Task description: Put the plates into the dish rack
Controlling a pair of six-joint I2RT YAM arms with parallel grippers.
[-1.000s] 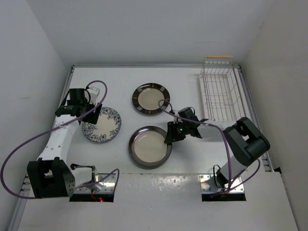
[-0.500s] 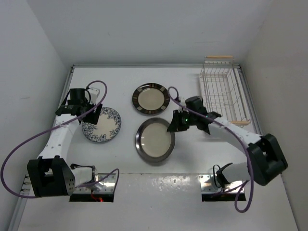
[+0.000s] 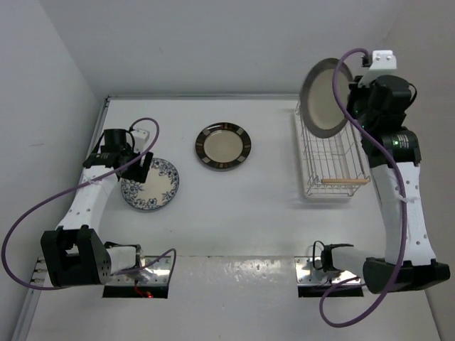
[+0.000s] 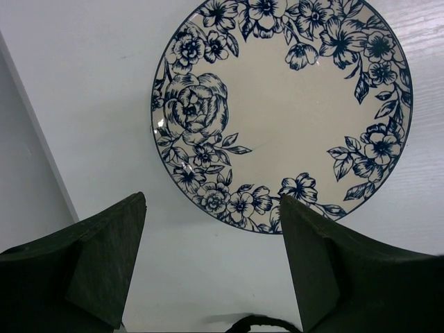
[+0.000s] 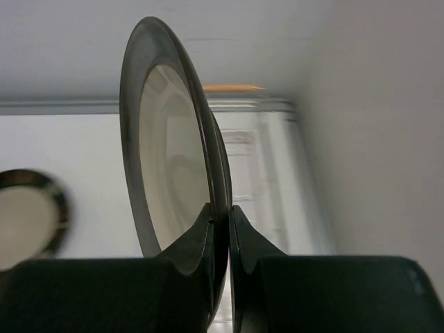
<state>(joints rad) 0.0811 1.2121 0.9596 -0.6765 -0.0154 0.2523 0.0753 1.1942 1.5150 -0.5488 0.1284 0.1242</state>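
- The right gripper (image 3: 351, 99) is pinching the plain dark-rimmed plate (image 3: 324, 98) by its right-hand rim. In the right wrist view the two fingers are pressing together on the rim's edge, with the plate (image 5: 170, 152) standing on edge above them.
- The plate is hanging high in the air, well clear of the table (image 3: 249, 206). Its cream face is turning toward the left side of the workspace.
- The dish rack (image 3: 334, 160) is lying directly below and slightly nearer than the gripper. Its long axis is running from the near edge toward the back wall, and a wooden handle bar (image 3: 345, 181) is showing at its near end.
- Judgement: the coming move is depending on a straight descent into the near half of the rack. The plate is covering the far end in the top view, so clearance there cannot be told.
- The left gripper (image 4: 211, 277) is hovering with its fingers spread wide and gripping nothing, over the far-left part of the blue floral plate (image 4: 281, 111), which is lying flat on the table.
- The plate with the light-marked dark rim (image 3: 223, 147) is lying flat between the arms, somewhat nearer the left one.
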